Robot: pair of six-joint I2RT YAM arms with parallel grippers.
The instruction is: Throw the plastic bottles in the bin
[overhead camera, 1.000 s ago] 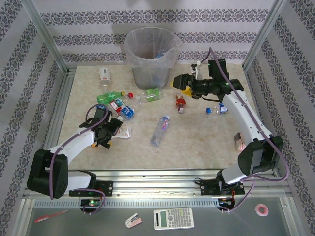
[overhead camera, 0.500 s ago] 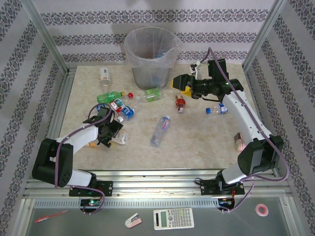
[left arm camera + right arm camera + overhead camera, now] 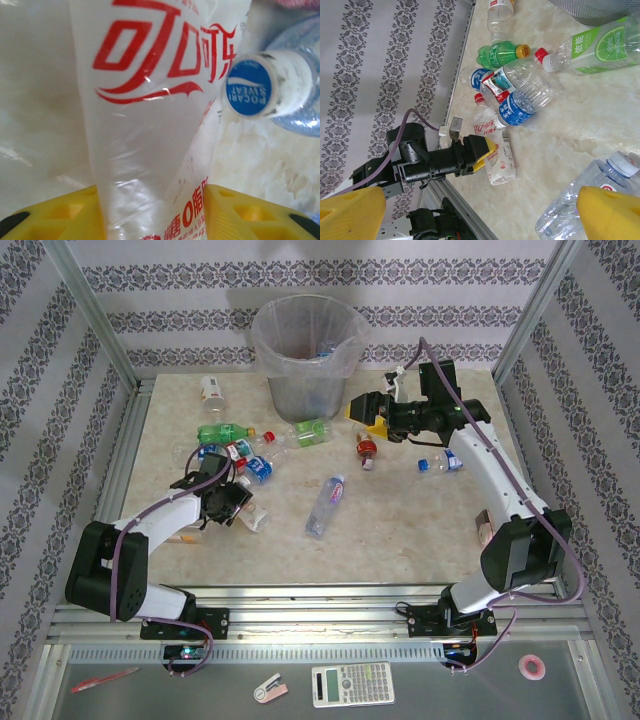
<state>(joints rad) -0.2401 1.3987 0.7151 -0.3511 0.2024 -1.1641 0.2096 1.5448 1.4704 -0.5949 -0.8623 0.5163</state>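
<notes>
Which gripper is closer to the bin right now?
Right. The right gripper hangs open just beside the bin; the left gripper sits much farther back toward the robot, closing on a white-labelled bottle.

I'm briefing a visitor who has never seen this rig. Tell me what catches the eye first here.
Bottles lie littered across the left and middle of the table, in front of the big grey bin at its far edge. Near the front left, the left gripper is closing on a red-lettered bottle with yellow fingers. The right gripper hangs open beside the bin.
</notes>
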